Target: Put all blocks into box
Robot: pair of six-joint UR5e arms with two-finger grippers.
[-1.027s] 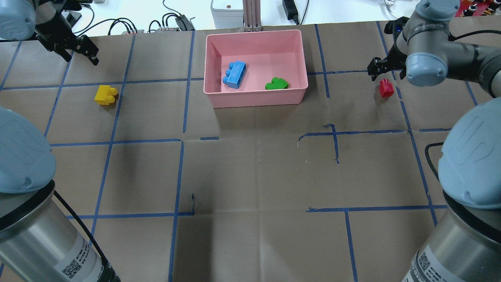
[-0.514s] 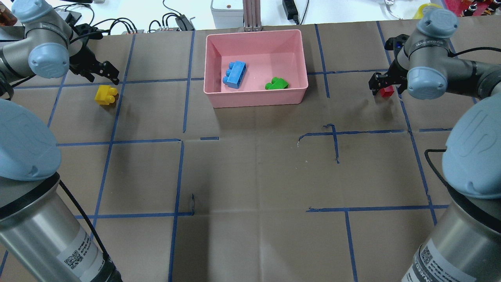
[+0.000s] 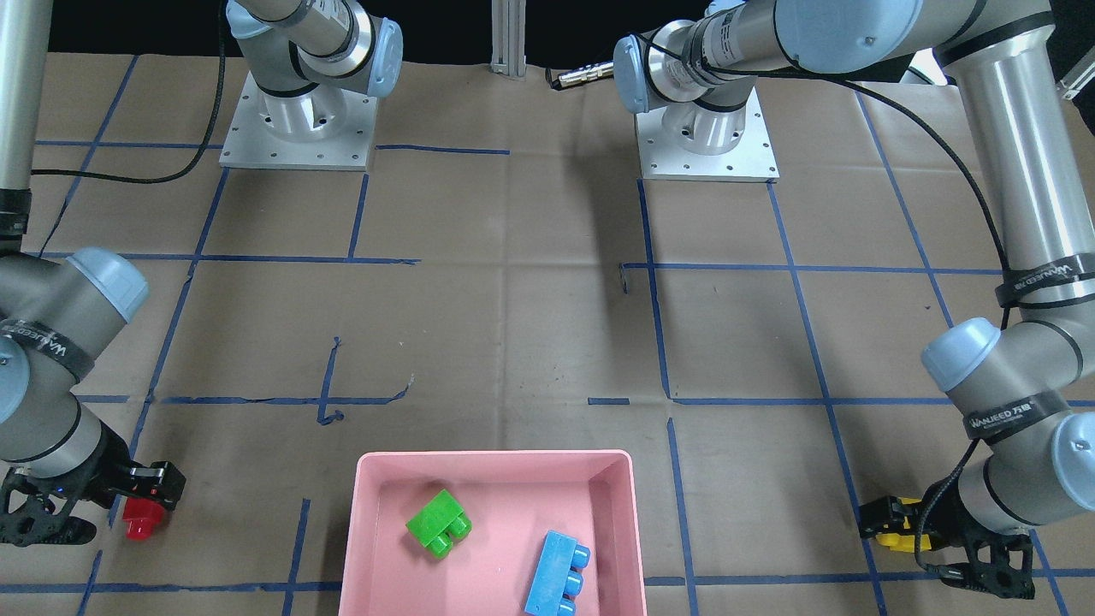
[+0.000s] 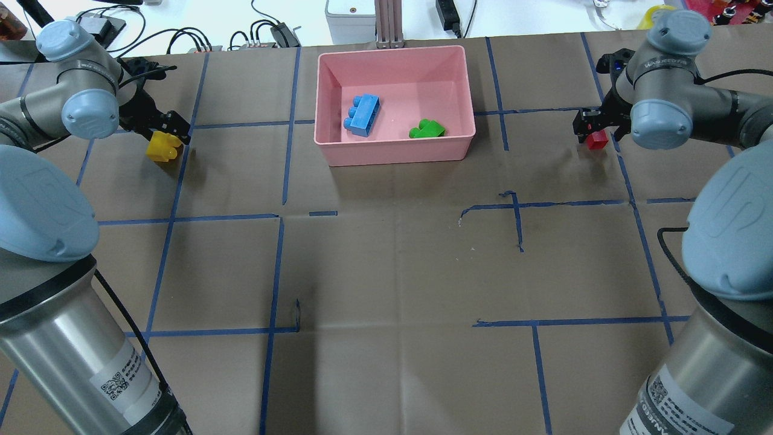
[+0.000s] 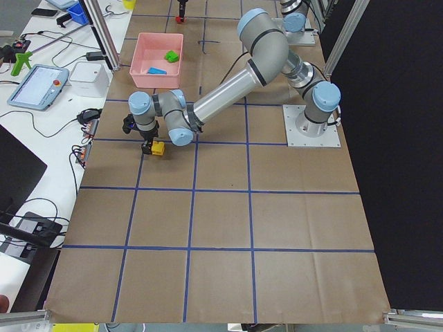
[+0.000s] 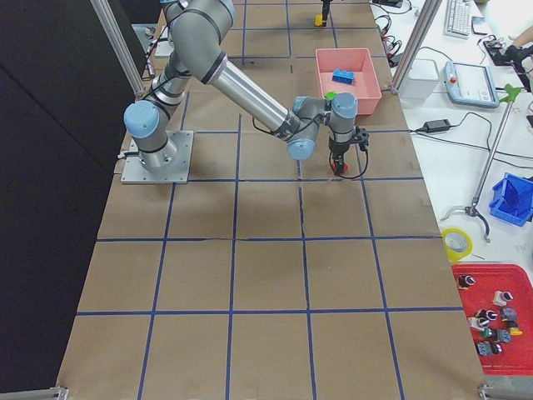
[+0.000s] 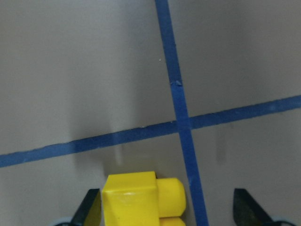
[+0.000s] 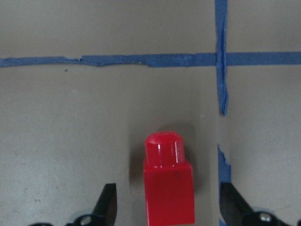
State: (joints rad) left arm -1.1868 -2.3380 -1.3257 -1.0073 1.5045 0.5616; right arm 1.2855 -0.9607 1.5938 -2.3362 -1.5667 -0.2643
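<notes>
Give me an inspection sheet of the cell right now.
surface: brown paper with a blue tape grid, creased.
box: pink box, upright, at the table edge far from the robot.
blocks: blue block and green block lie in the box; yellow block and red block sit on the paper outside.
clutter: nothing seen.
grippers: left gripper open, straddling the yellow block; right gripper open, straddling the red block.
cables: black cable loops near the right arm's base.
surroundings: teach pendant on a side bench; red parts bin.

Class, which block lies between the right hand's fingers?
The red one-stud block; the yellow one sits at the left hand, blue and green lie in the box.
</notes>
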